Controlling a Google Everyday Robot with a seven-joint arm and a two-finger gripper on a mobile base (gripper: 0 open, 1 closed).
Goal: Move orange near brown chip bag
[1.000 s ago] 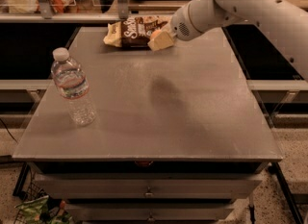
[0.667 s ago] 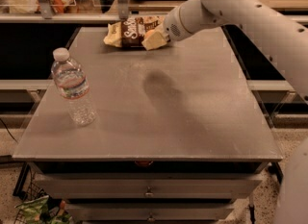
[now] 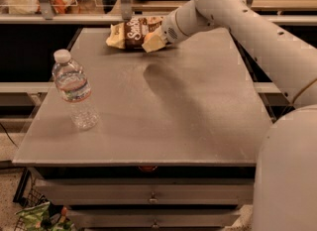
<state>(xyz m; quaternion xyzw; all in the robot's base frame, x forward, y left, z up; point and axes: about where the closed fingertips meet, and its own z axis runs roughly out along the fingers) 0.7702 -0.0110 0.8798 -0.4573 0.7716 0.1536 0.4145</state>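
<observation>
The brown chip bag (image 3: 132, 31) lies flat at the back edge of the grey table (image 3: 208, 121), its dark middle with white lettering facing up. My gripper (image 3: 152, 43) is at the end of the white arm (image 3: 233, 14) that reaches in from the right. It sits low over the table, right against the bag's right end and partly covering it. No orange shows anywhere; it is hidden or out of view.
A clear plastic water bottle (image 3: 73, 88) with a white cap stands upright on the table's left side. A metal rail and shelves (image 3: 74, 19) run behind the back edge. Drawers (image 3: 148, 195) are below the front edge.
The gripper has moved a little to the left, closer against the chip bag's right end. The bottle and bag have not moved.
</observation>
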